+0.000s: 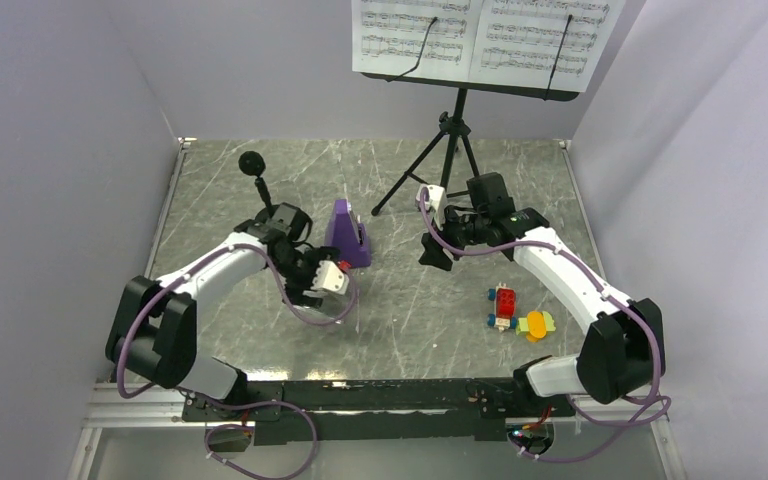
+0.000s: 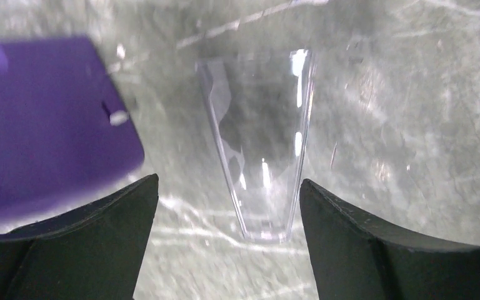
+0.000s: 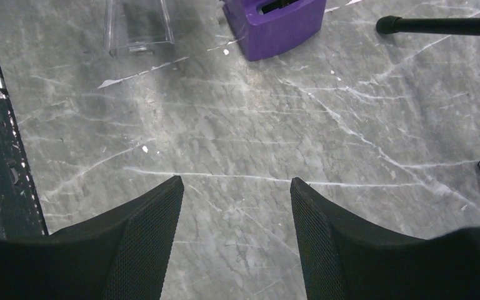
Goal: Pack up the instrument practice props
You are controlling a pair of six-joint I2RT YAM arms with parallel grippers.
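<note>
The black tripod music stand (image 1: 455, 130) stands at the back and holds white sheet-music pages (image 1: 485, 35). The purple metronome (image 1: 345, 235) stands mid-table; it also shows in the left wrist view (image 2: 44, 125) and the right wrist view (image 3: 275, 22). The small black ball-topped microphone stand (image 1: 257, 175) is at the back left. My left gripper (image 1: 315, 290) is open, just in front of the metronome; its jaws (image 2: 228, 194) stand apart over a clear wedge-shaped plastic cover (image 2: 259, 144) lying on the table. My right gripper (image 1: 438, 255) is open and empty over bare table (image 3: 236, 187).
Red, yellow and green toy blocks (image 1: 505, 305) lie at the right front. A tripod leg (image 3: 437, 25) reaches toward the right gripper. The clear cover also shows in the right wrist view (image 3: 137, 25). Grey walls close in the table on three sides.
</note>
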